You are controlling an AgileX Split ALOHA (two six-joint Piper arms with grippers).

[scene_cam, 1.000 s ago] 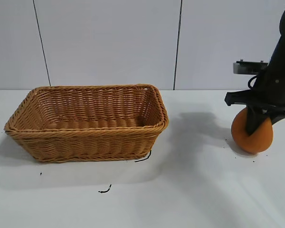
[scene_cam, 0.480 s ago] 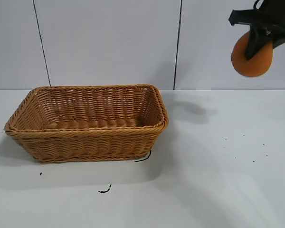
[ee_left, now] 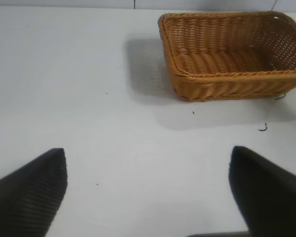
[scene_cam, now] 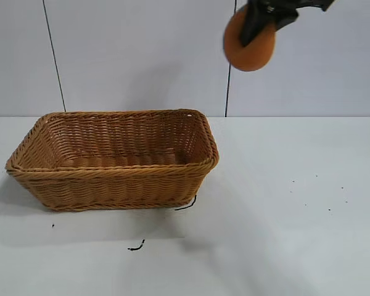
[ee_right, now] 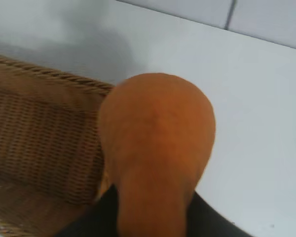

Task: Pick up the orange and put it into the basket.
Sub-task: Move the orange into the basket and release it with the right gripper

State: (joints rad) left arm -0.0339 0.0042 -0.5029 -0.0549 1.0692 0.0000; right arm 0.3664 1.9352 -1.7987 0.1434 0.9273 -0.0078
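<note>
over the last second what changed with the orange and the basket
The right gripper, shut on the orange, lifted it off the table and carried it up and left, toward the basket. The basket stayed put and empty; the left gripper hangs open, away from it.

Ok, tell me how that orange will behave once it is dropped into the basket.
The orange, held high by the right gripper, looks round and firm, so it will probably bounce a little and roll. The basket has tall sloping walls, which should likely keep it inside. The left gripper is open and idle.
</note>
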